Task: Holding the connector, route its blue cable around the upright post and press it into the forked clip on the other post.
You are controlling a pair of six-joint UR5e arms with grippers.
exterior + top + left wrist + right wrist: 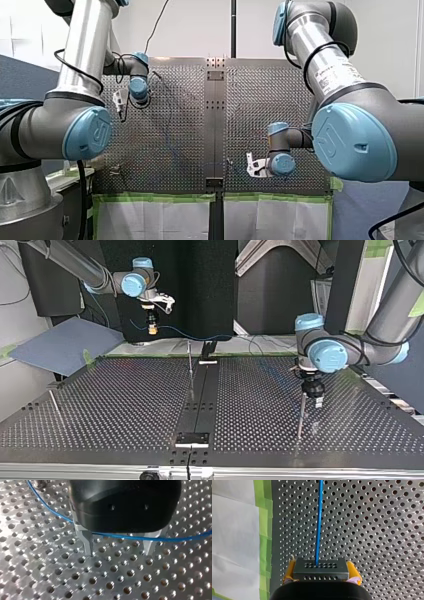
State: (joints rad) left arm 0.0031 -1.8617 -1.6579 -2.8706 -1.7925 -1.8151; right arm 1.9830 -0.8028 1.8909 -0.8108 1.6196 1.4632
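Cable routing on the perforated table (125,405) — connector end held, other gripper free.
My right gripper (152,326), raised over the table's far edge in the top view, has its yellow pads (290,571) closed on the dark grey connector (320,566). The blue cable (319,520) leaves the connector's face and runs straight ahead over the holes. My left gripper (119,553) stands low over the table, its metal fingers (87,541) spread with nothing between the tips — the cable crosses near their base, contact not discernible. A thin upright post (300,415) stands just beside this gripper; a second post (190,365) stands at the table's middle.
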